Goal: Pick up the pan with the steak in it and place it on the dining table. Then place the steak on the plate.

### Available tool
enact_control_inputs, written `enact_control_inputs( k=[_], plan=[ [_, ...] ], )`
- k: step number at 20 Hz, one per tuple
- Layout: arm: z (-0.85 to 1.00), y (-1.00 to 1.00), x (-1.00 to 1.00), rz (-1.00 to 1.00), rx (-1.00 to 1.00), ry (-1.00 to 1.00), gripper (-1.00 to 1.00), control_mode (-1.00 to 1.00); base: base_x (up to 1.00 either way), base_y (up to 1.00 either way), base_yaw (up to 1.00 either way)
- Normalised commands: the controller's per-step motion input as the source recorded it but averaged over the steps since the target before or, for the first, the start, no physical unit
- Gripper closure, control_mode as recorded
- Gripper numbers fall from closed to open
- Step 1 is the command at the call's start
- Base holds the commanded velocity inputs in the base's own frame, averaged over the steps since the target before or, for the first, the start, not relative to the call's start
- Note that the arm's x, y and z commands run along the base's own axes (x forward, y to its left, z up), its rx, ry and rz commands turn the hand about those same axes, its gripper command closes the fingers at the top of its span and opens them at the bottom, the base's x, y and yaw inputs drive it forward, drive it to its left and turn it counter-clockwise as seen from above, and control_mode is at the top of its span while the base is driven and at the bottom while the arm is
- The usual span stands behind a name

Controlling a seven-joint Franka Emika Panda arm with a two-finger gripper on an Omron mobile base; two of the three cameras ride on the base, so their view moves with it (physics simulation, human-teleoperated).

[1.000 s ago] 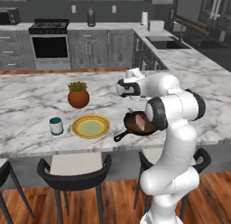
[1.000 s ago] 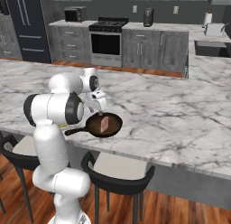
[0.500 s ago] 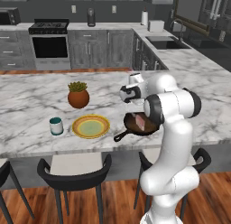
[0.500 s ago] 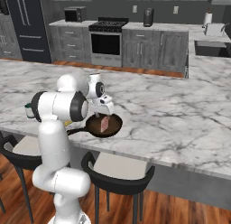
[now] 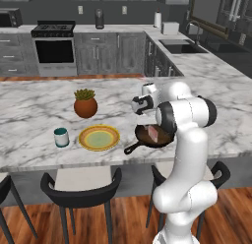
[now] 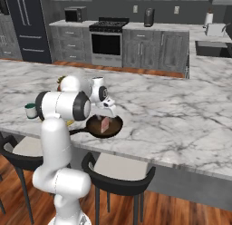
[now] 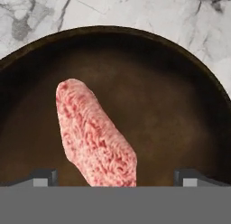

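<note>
Two dark fingertips (image 7: pixel 44 177) stand spread wide at the bottom of the hand view, one on each side of the steak (image 7: pixel 94 133), so the gripper (image 7: pixel 115 178) is open and pinches nothing. Directly below the gripper lies the steak, a pink-red oblong slab resting inside the pan (image 7: pixel 180 114), slanting across the pan's dark floor between the two fingertips. From the left base view the gripper (image 5: pixel 149 119) hangs just above the pan (image 5: pixel 150 137), which sits on the marble bench (image 5: pixel 34 107) near its front edge, handle pointing toward the stools (image 5: pixel 81 191). Just beyond the handle, beside the pan, lies the plate (image 5: pixel 99 137), yellow-rimmed with a pale green centre, bare of food. Past the plate stands a small teal-and-white mug (image 5: pixel 61 137), and farther back a terracotta plant pot (image 5: pixel 85 104). Well beyond the bench, a stove (image 5: pixel 54 48) sits among grey cabinets.
</note>
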Motion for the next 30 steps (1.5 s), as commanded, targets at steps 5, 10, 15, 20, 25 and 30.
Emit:
enact_control_inputs(
  k=[5, 10, 15, 20, 25, 30],
  plan=[
    [-0.16, 0.0, 0.05, 0.04, 0.06, 0.0, -1.0, -1.0, 0.0, 0.0, 0.0],
    [-0.19, 0.0, 0.07, 0.03, 0.05, 0.0, -1.0, -1.0, 0.0, 0.0, 0.0],
    [-0.17, 0.0, 0.03, 0.04, 0.01, 0.0, -1.0, -1.0, 0.0, 0.0, 0.0],
    [-0.19, 0.0, 0.03, 0.03, 0.01, -0.01, -1.0, -1.0, 0.0, 0.0, 0.0],
    [-0.19, 0.0, 0.04, 0.03, 0.0, -0.03, -1.0, -1.0, 0.0, 0.0, 0.0],
    [-0.18, 0.0, 0.05, 0.02, 0.0, -0.02, 1.0, -1.0, 0.0, 0.0, 0.0]
  ],
)
